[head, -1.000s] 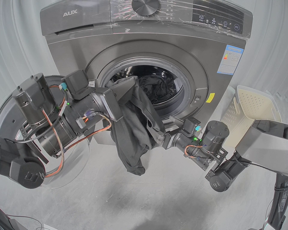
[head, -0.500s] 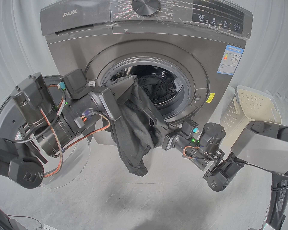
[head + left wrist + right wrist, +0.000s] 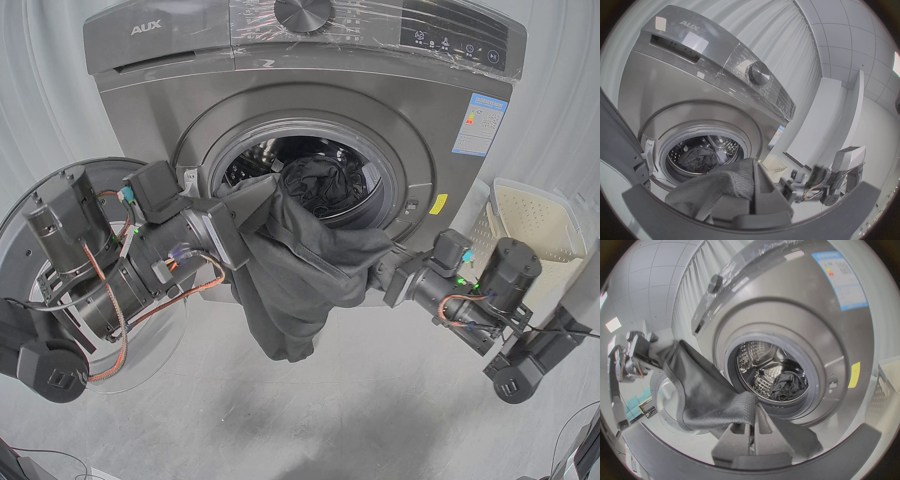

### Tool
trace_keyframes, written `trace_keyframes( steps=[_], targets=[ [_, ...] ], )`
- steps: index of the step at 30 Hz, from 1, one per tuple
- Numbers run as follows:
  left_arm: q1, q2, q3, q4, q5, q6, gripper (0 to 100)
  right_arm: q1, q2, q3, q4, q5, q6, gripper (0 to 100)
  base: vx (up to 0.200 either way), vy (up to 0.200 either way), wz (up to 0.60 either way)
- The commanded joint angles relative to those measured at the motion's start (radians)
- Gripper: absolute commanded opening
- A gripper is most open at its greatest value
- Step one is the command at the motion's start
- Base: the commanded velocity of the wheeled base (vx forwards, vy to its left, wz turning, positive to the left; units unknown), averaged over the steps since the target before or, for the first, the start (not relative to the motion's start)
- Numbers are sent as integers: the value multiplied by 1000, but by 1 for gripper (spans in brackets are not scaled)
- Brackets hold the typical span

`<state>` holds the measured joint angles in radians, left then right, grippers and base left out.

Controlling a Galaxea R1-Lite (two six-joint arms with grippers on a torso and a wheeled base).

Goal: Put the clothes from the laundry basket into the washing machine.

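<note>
Head view: a dark grey garment point(image 3: 300, 262) hangs stretched between both arms, just in front of the open mouth of the washing machine point(image 3: 156, 112). The mouth lies at 12 o'clock from the cloth. The garment's upper edge runs like a hammock from one pincer to the other, and the rest sags toward 6 o'clock, clear of the floor.

The left gripper point(image 3: 262, 187) is clamped on the cloth's corner at about 10 o'clock from the garment's middle, level with the near rim of the opening. The left wrist view shows the knit fabric pinched at its fingers point(image 3: 768, 190). The right gripper point(image 3: 381, 275) is clamped on the opposite corner at about 3 o'clock. In the right wrist view its jaws are pressed together with fabric between them.

Inside the drum point(image 3: 262, 156), a bundle of dark clothes point(image 3: 322, 181) already lies on the drum floor, so part of the load looks done. The held garment is not yet past the door seal, and I judge it the piece in hand.

At 3 o'clock stands the cream laundry basket point(image 3: 531, 219). The part of its inside that shows is bare perforated wall, so this may be the last piece, though its bottom is hidden. At 9 o'clock the round door point(image 3: 15, 237) stands swung open.
</note>
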<state>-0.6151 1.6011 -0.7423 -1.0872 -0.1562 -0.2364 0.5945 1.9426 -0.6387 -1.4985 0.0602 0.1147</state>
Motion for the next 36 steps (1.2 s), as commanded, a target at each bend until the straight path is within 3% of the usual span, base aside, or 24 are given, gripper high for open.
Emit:
trace_keyframes(
  steps=[1, 7, 15, 18, 19, 25, 36],
  targets=[
    [-6, -16, 70, 0, 1, 2, 0, 13, -226, 148, 3, 20, 11, 0, 0, 0, 0],
    [-6, -12, 118, 0, 1, 5, 0, 28, -320, 223, -8, 35, 37, 0, 0, 0, 0],
    [-6, -4, 86, 0, 0, 2, 0, 15, -320, 232, -3, 35, 42, 0, 0, 0, 0],
    [2, 0, 80, 0, 0, 0, 0, -1, -320, 234, 6, 32, 43, 0, 0, 0, 0],
    [3, 3, 77, -2, 1, 0, 0, -59, -306, 238, 7, 33, 43, 0, 0, 0, 0],
    [3, 10, 74, -22, 24, 2, 0, -140, -206, 241, -14, 32, 34, 0, 0, 0, 0],
    [3, 11, 72, -23, 30, 2, 0, -134, -200, 240, -14, 41, 40, 0, 0, 0, 0]
  ],
)
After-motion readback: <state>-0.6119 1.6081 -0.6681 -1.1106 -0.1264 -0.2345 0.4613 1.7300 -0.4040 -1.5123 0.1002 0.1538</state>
